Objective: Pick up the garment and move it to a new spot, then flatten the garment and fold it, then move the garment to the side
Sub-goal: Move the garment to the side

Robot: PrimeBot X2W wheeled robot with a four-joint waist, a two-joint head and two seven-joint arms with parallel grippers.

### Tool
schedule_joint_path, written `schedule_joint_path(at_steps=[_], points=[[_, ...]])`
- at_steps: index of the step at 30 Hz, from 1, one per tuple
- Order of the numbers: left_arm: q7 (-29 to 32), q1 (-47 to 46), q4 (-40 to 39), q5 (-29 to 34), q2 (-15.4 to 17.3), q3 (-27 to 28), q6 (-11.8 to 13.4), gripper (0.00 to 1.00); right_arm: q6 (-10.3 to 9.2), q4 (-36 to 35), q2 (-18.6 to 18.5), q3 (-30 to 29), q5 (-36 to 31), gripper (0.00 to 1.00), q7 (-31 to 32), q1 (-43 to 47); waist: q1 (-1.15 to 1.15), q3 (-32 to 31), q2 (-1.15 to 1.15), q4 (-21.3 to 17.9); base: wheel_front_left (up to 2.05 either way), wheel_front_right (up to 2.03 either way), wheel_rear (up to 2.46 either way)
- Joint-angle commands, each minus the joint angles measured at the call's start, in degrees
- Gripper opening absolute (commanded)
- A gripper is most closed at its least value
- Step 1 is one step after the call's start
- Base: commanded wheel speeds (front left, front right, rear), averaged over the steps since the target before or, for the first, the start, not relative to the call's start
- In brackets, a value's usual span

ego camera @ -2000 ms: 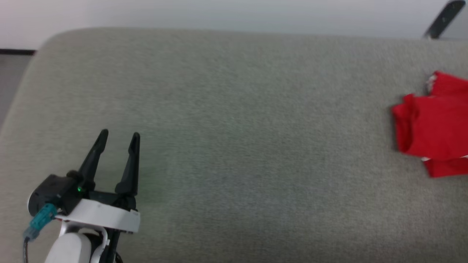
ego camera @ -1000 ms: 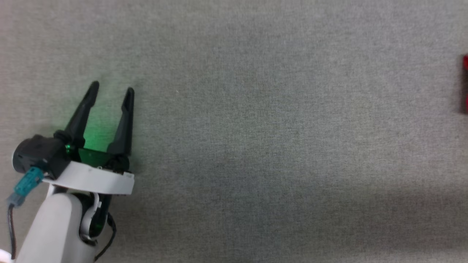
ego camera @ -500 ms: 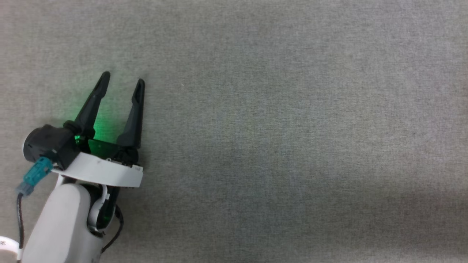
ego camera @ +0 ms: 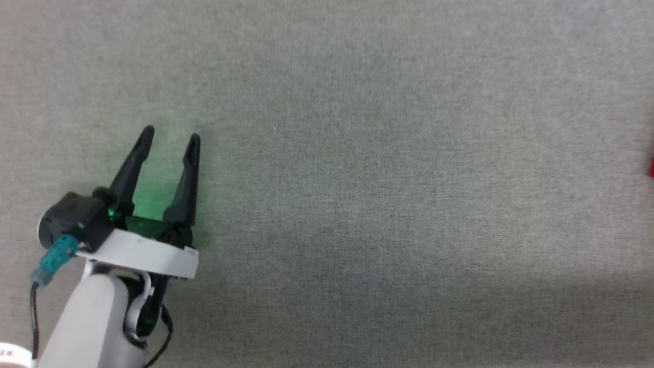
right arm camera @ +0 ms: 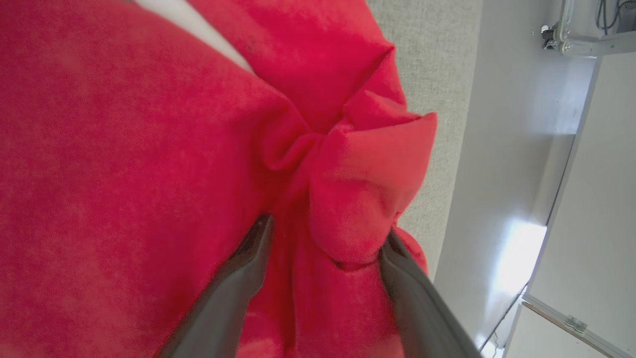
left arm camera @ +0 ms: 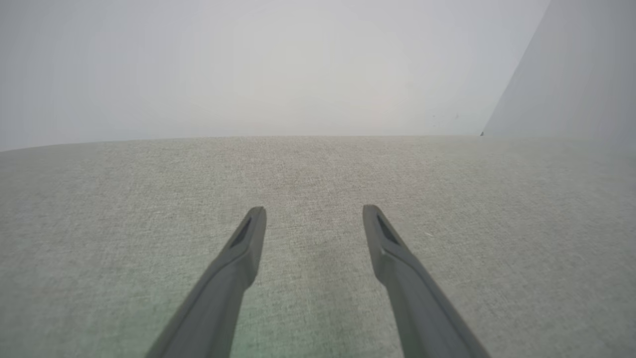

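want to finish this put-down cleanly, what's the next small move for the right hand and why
Probably draw the right hand straight back off the garment. Its fingers stand open with a bunch of red cloth between them, so a sideways move could drag it.

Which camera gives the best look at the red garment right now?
The right wrist view: the garment is close up there, its bunched folds clear. The head view catches a red sliver of it at the right edge; the left wrist view faces the grey cushion.
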Motion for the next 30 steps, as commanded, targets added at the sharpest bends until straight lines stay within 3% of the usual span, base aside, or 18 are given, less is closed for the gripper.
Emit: schedule_joint_path(at_steps=[1,10,16,25,30], points=[[-0.2,1.0,0.0,-0.1,-0.2,0.4,-0.2,1.00,-0.10,0.7,1.0,-0.4,-0.5,1.00,-0.2,-0.7,0.00,-2.9,0.00,-0.2,0.00,0.00,0.00],[-0.2,7.0,0.1,-0.7,0.0,2.2,0.4,1.00,-0.10,2.7,6.4,-3.6,-2.2,1.00,-0.3,-3.4,0.00,-12.6,0.00,-2.8,0.00,0.00,0.00],[-0.1,12.2,-0.3,-1.6,0.3,3.5,1.2,1.00,-0.10,-0.6,10.7,-2.0,1.4,1.00,-7.0,-3.2,0.00,-19.1,0.00,-4.8,0.00,0.00,0.00],[0.1,19.7,-2.0,-2.0,0.6,5.2,4.0,1.00,-0.10,-5.7,18.9,3.3,8.7,1.00,-31.7,5.1,0.00,-27.1,0.00,-6.2,0.00,0.00,0.00],[0.1,23.1,-3.7,-2.4,0.0,5.9,5.5,1.00,-0.10,-7.3,20.0,9.6,10.3,1.00,-46.0,11.0,0.00,-29.7,0.00,-5.9,0.00,0.00,0.00]])
